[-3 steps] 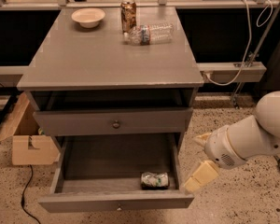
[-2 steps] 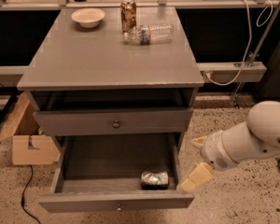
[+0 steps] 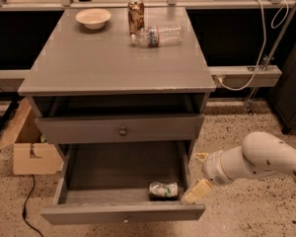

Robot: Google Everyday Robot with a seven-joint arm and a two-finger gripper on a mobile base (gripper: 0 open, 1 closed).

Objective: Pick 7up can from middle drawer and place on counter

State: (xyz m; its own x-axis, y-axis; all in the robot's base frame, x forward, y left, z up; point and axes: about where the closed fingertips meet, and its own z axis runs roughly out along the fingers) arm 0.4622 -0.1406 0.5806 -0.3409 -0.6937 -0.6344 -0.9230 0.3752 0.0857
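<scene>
One second on, we see the arm sunk lower and drawn leftward, so the end effector (image 3: pixel 199 175) now hangs released, its prongs spread around nothing, at the right front corner of the pulled-out middle drawer (image 3: pixel 123 213). The 7up can (image 3: pixel 164 190) lies unmoved on its side in the drawer's front right, just beside that wall. Above the tray we find open room up to the upper drawer front (image 3: pixel 89 130), and the worktop (image 3: pixel 113 63) carries a bowl (image 3: pixel 93 18), a brown can (image 3: pixel 135 15) and a toppled clear bottle (image 3: pixel 158 35) near its back edge, well apart from its pale front edge.
</scene>
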